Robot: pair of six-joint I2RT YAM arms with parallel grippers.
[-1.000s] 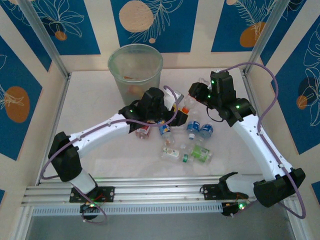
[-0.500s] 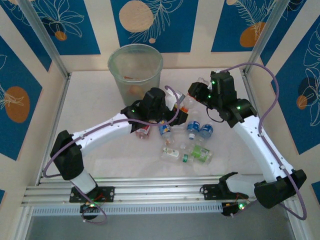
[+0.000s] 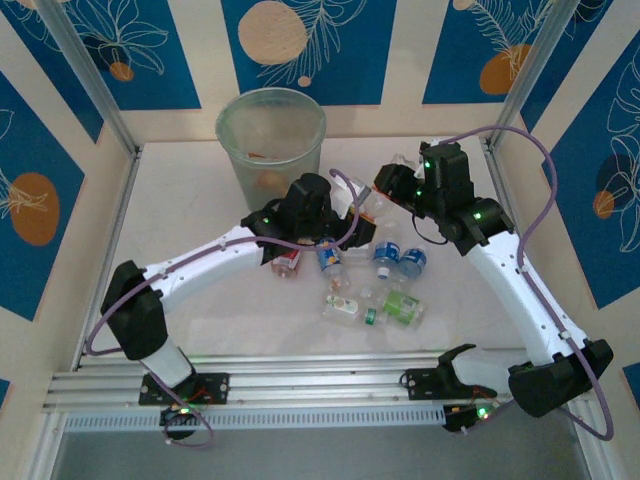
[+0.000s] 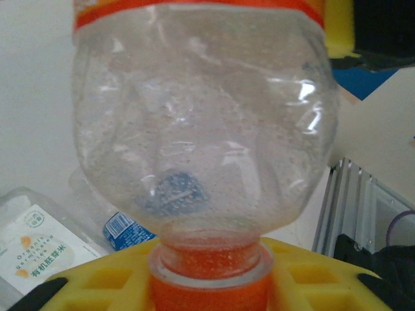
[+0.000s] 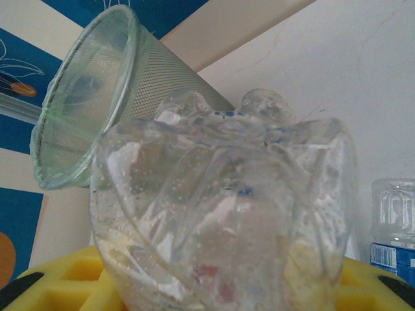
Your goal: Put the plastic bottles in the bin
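Beside the translucent bin point(image 5: 78, 110), both pincers pinch one dimpled orange-capped bottle point(image 4: 194, 110).

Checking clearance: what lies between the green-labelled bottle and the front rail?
Nothing; the top view shows bare table between the green-labelled bottle and the rail.

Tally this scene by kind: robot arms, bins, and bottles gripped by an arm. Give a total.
Robot arms: 2 (left arm, right arm)
Bin: 1
Gripped bottle: 1 (orange-capped bottle)
Total: 4
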